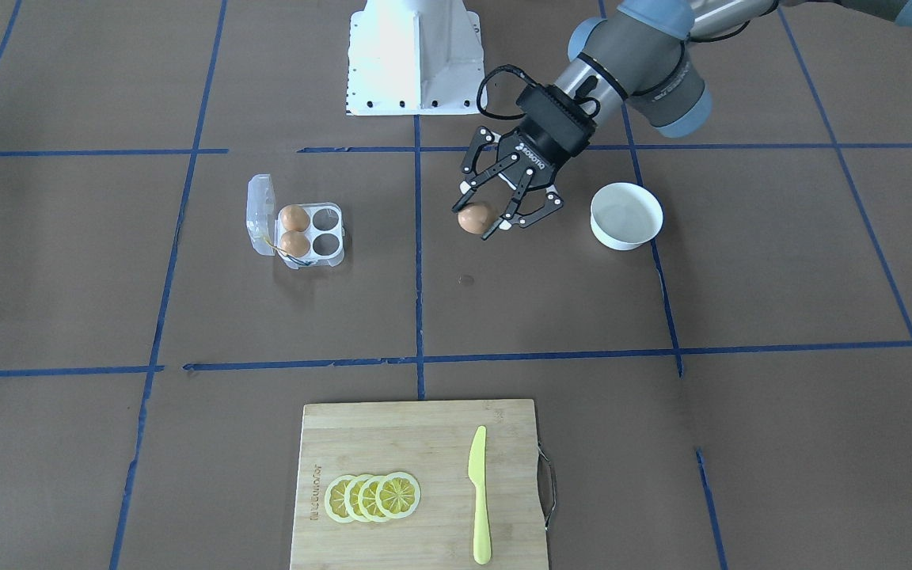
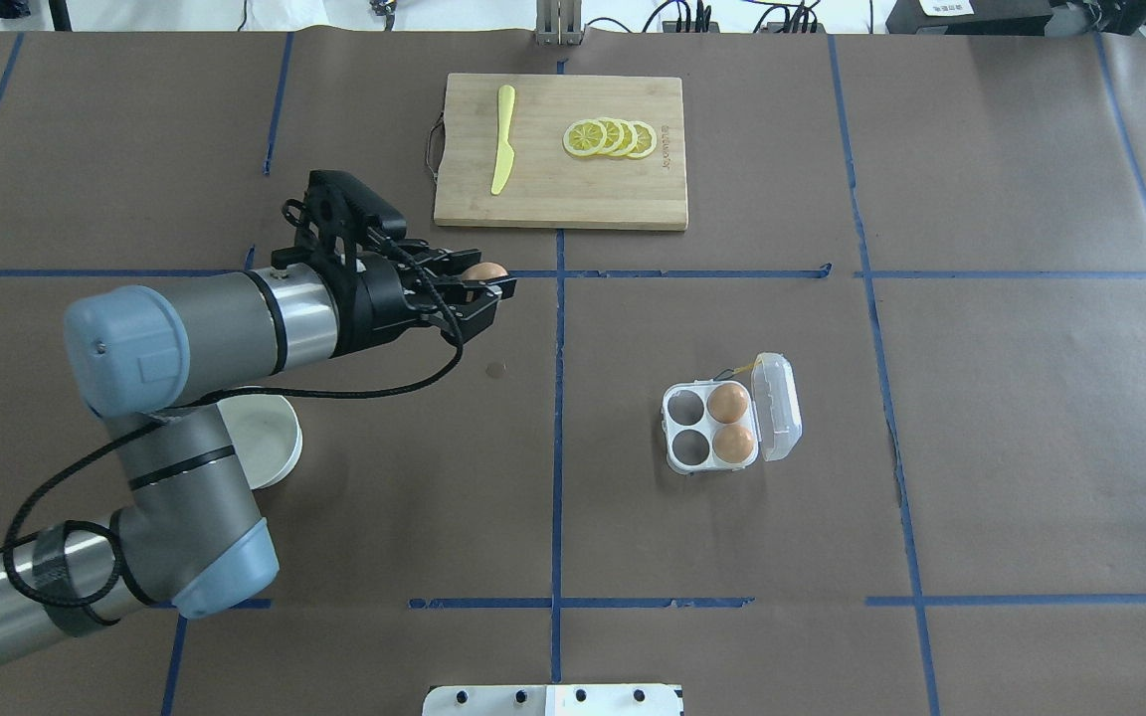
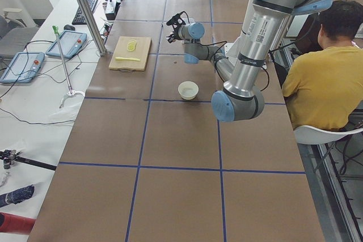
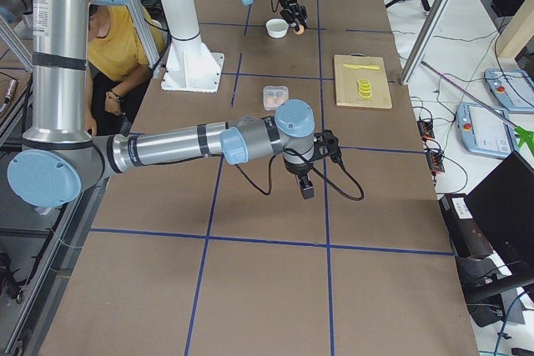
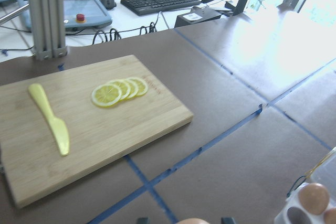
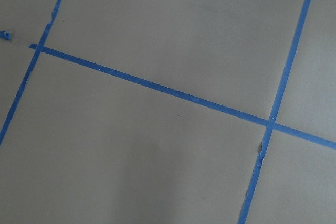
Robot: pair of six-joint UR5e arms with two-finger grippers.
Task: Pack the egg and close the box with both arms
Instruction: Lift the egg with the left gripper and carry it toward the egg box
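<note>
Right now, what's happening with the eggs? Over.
Left jaws shut on small tan-brown egg. Clear plastic four-cell carton open, two cells free. Right jaws: open, empty. Path unobstructed.

Table point(image 2: 613, 338) free btwn held egg point(image 2: 484, 270) & box point(image 2: 709, 426); lid point(image 2: 779, 408) open on far side.

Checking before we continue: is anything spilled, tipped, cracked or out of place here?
Nothing stands out. The clear plastic four-cell egg carton sits flat with its lid open, two eggs seated in cells; the left gripper holds a third tan-brown egg, seemingly intact.
</note>
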